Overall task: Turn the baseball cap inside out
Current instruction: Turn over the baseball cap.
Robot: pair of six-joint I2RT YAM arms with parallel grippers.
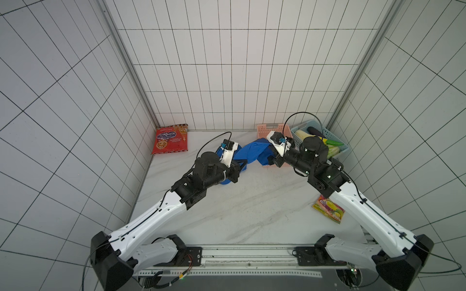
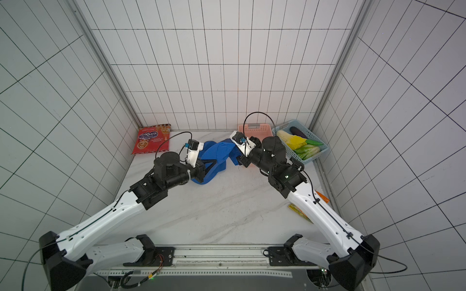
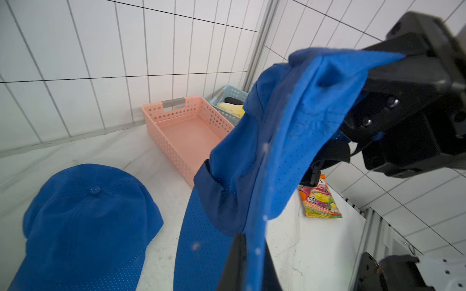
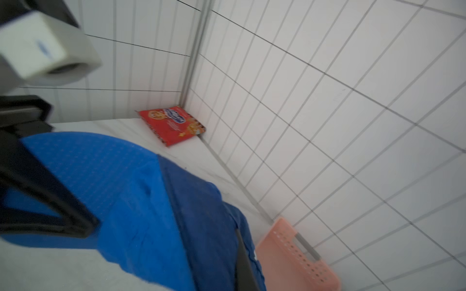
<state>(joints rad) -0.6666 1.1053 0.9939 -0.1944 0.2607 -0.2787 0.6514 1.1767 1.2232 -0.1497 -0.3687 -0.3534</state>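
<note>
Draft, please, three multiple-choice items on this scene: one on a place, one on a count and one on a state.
1. Where is the red snack packet?
A. in a basket
B. in a far corner of the table
C. under a cap

2. How many blue caps show in the left wrist view?
A. one
B. two
C. three

3. What state is the pink basket in?
A. empty
B. full of vegetables
C. overturned

Key:
1 B, it sits where two tiled walls meet.
2 B, the lying cap and the held cap, clamped by the right gripper.
3 A, its floor is bare.
</note>
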